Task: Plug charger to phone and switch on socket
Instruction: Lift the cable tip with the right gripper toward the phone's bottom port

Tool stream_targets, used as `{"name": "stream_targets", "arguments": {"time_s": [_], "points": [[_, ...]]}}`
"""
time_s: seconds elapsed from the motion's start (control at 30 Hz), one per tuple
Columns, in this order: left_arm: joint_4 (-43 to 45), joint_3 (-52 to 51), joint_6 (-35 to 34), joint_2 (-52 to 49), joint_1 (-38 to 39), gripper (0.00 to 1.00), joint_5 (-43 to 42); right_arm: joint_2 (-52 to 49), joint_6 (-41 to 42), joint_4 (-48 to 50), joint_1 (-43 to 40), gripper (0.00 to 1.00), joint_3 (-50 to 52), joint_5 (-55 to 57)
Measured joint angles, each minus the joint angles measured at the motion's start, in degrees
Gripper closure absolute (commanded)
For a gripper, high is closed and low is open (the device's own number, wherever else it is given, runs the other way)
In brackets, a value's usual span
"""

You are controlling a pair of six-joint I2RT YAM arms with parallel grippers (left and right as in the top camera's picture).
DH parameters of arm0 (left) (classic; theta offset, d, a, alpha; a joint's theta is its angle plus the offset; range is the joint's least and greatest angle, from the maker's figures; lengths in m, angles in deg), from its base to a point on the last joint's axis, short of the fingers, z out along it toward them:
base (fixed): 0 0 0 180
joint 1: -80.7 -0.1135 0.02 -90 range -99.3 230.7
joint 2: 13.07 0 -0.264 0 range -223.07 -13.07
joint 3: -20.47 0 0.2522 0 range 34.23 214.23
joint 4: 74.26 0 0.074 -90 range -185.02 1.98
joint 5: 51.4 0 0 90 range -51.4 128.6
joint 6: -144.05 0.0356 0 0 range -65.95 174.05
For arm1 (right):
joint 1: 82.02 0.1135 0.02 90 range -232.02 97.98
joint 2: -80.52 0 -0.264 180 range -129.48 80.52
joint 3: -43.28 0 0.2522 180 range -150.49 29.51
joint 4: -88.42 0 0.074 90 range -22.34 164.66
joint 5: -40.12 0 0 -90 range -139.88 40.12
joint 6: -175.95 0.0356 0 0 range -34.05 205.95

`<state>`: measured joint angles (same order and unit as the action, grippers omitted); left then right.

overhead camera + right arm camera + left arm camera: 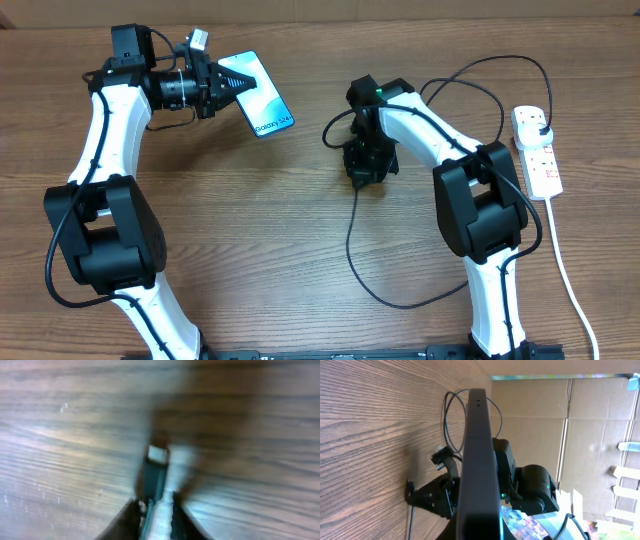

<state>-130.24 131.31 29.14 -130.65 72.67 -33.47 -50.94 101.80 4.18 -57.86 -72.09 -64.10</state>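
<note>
The phone (pixel 258 96) with its blue-teal screen is held above the table at the back left, my left gripper (pixel 230 88) shut on one long side. In the left wrist view the phone (pixel 479 455) shows edge-on, its dark frame running up the middle. My right gripper (pixel 363 172) points down at the table's middle. In the blurred right wrist view, its fingers (pixel 156 505) open around the charger's connector, whose metal tip (pixel 159 453) sticks out just above the wood. The charger cable (pixel 352 240) loops over the table. Its black plug head (pixel 540 122) sits in the white socket (pixel 540 160) at the right.
The socket's thick white cord (pixel 565 270) runs toward the front right edge. The thin black cable (pixel 500 60) arcs behind my right arm and sweeps forward to the arm's base (pixel 400 303). Cardboard boxes (pixel 600 435) stand beyond the table.
</note>
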Motion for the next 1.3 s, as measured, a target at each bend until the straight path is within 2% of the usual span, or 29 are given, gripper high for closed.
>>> {"name": "stream_targets", "arguments": {"time_s": [0.03,0.3,0.57,0.8,0.9,0.97,1.03,1.3], "points": [[0.0,0.0,0.0,0.0,0.0,0.96,0.1,0.0,-0.2,-0.1,0.0,0.6,0.0,-0.3],[0.0,0.0,0.0,0.0,0.0,0.96,0.3,0.0,1.4,2.5,-1.3,0.61,0.0,-3.6],[0.0,0.0,0.0,0.0,0.0,0.96,0.3,0.0,4.3,4.9,-2.9,0.69,0.5,-5.9],[0.0,0.0,0.0,0.0,0.0,0.96,0.3,1.0,6.1,7.6,-2.8,0.8,3.7,-8.5],[0.0,0.0,0.0,0.0,0.0,0.96,0.3,1.1,6.4,7.9,-2.8,0.8,4.4,-9.8],[0.0,0.0,0.0,0.0,0.0,0.96,0.3,1.1,6.5,7.9,-2.7,0.85,4.6,-10.3],[0.0,0.0,0.0,0.0,0.0,0.96,0.3,1.1,6.6,8.4,-2.7,0.96,4.8,-10.7],[0.0,0.0,0.0,0.0,0.0,0.96,0.3,1.1,6.1,10.1,-2.6,0.96,5.2,-11.5]]}}
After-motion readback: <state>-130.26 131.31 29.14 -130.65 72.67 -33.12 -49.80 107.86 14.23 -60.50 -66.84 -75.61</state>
